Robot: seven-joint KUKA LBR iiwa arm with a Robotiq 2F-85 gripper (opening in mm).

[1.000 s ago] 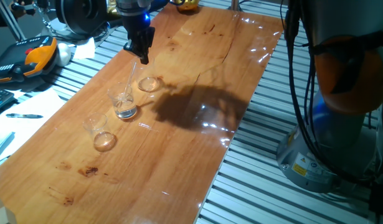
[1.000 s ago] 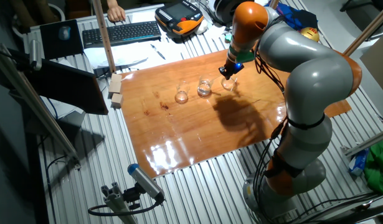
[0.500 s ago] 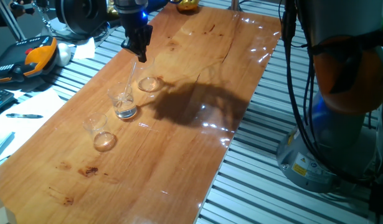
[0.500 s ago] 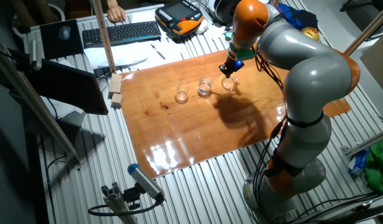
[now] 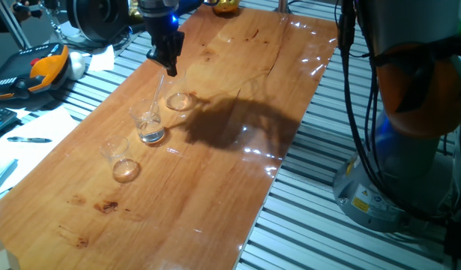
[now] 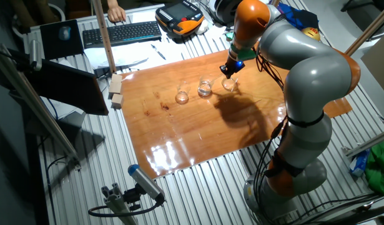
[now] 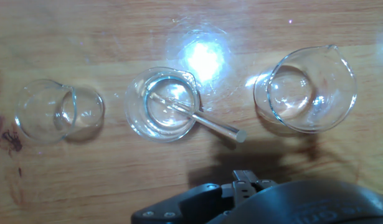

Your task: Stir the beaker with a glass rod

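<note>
**Glass rod rests in the middle beaker, hand just above**

Glass rod (image 5: 158, 96) leans inside the beaker (image 5: 148, 124). Its bottom end sits on the floor of the glass. Its top end sticks out over the rim and points up toward the gripper (image 5: 170, 69).

Not much has changed. A second ago the gripper was a tiny bit more to the side. It has since slid sideways a little, and in the last half second it has hardly moved. The rod and all three glasses are in the same spots as before.

In the hand view, the top end of the rod (image 7: 197, 115) looks free, with nothing pinching it. Only the dark body of the hand shows at the bottom of that picture. The fingers are closed.

So I think the rod is standing by itself in the beaker (image 7: 163, 104). That could mean the stirring is over, or that it has stopped for now.

Three glasses stand in a row on the wooden table (image 5: 237, 187):
- **The beaker:** it is in the middle and holds the rod. I cannot tell if it has water in it.
- **The big beaker (image 7: 306, 90):** it looks empty.
- **The small beaker (image 7: 54, 112):** it looks empty too.
</note>
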